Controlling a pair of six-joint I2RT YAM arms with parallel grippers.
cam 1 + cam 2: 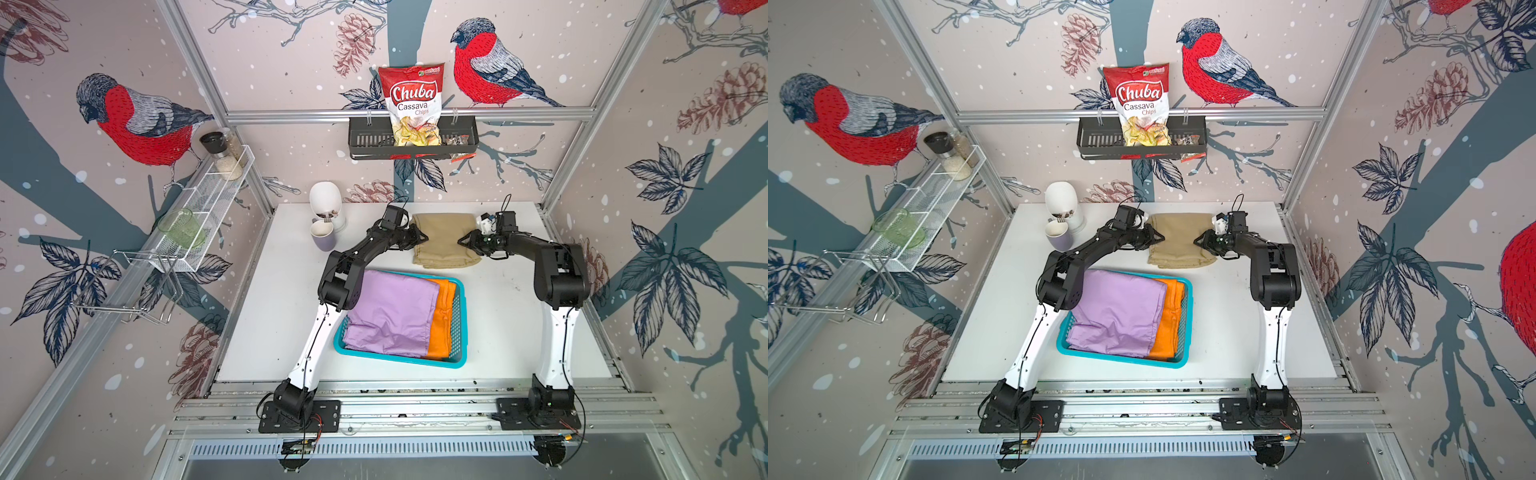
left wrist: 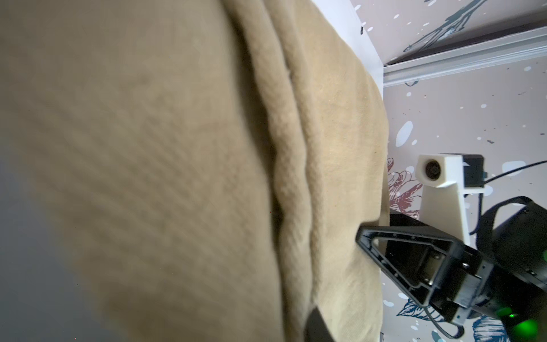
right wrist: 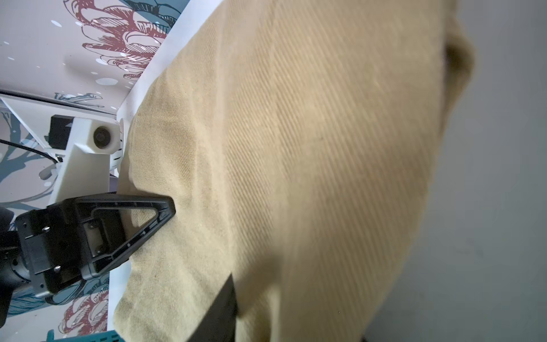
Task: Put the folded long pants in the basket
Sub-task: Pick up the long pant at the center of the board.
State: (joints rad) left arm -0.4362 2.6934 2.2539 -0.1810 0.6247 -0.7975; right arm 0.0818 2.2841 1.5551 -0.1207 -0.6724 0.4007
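The khaki folded long pants (image 1: 444, 235) (image 1: 1180, 235) lie on the white table behind the basket. My left gripper (image 1: 425, 239) (image 1: 1162, 238) is shut on their left edge, and my right gripper (image 1: 459, 241) (image 1: 1196, 242) is still closing on their right edge. In the left wrist view the khaki cloth (image 2: 177, 148) fills the frame beside one dark fingertip (image 2: 318, 325). The right wrist view shows the same cloth (image 3: 310, 148) against a fingertip (image 3: 225, 311). The turquoise basket (image 1: 415, 360) (image 1: 1129, 360) holds the lilac pants (image 1: 395, 311) lying on the orange pants (image 1: 442, 320).
A lilac cup (image 1: 324, 237) and a white egg-shaped holder (image 1: 326, 199) stand at the table's back left. A black rack (image 1: 411, 143) with a chips bag hangs on the back wall. A white wire shelf (image 1: 208, 208) runs along the left wall.
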